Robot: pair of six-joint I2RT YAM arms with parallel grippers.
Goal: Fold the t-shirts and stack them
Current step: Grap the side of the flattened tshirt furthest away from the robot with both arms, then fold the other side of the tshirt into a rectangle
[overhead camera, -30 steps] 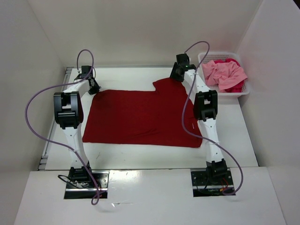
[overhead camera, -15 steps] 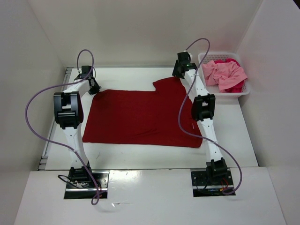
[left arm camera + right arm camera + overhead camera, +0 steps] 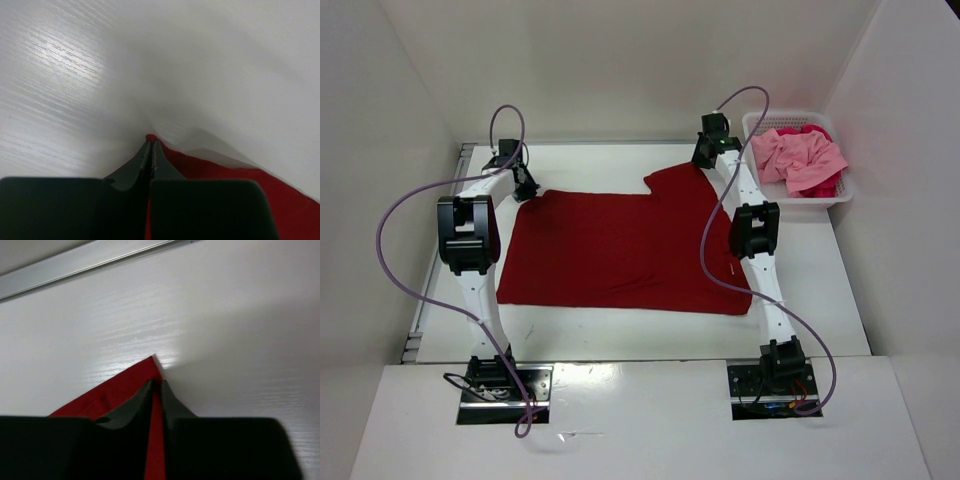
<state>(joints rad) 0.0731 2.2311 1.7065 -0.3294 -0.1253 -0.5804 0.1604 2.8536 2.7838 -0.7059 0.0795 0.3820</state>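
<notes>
A dark red t-shirt (image 3: 620, 245) lies spread flat across the table. My left gripper (image 3: 527, 189) is shut on its far left corner; the left wrist view shows the fingertips (image 3: 150, 142) pinched together with the red corner (image 3: 210, 172) poking out. My right gripper (image 3: 704, 160) sits at the shirt's far right corner, and the right wrist view shows its fingers (image 3: 156, 384) closed narrowly with red cloth (image 3: 120, 387) between them. A light pink t-shirt (image 3: 795, 155) lies crumpled in the basket over a bright magenta-pink one (image 3: 826, 186).
The white mesh basket (image 3: 756, 121) stands at the far right beside the right arm. White walls close in the table on three sides. A metal rail (image 3: 75, 267) runs along the table's far edge. Purple cables loop over both arms.
My right gripper reached the shirt's far right corner and its jaws closed down on the cloth. The left gripper shifted slightly with its corner, still shut.
</notes>
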